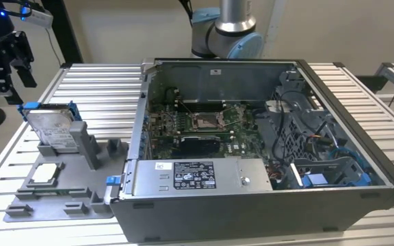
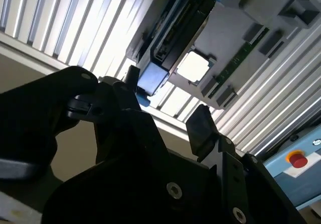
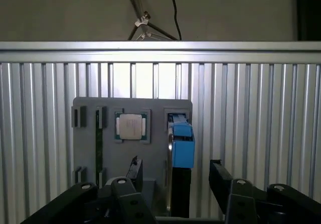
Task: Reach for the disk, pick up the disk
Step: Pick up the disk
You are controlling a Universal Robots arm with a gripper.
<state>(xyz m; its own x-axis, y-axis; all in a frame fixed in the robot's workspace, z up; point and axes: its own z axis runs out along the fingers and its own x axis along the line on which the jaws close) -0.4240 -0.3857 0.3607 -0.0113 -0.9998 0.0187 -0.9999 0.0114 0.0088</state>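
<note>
The disk (image 1: 50,127) is a silver hard drive with a white label and a blue bracket. It stands upright on edge in a slot of the grey fixture plate (image 1: 63,202) at the exterior view's left. My black gripper (image 1: 19,89) hangs above it and slightly further left, apart from it, open with nothing between the fingers. In both wrist views the disk (image 3: 181,146) (image 2: 173,33) shows edge-on, its blue bracket end towards the camera. It sits beyond the gap between the spread fingers (image 3: 134,169) of the gripper (image 3: 175,171) (image 2: 165,96).
A small square silver chip (image 1: 46,173) (image 3: 131,126) lies in a pocket of the fixture beside the disk. An open computer case (image 1: 266,154) with a grey power supply box (image 1: 197,177) stands to the exterior view's right. The slatted metal table (image 1: 101,87) lies beneath.
</note>
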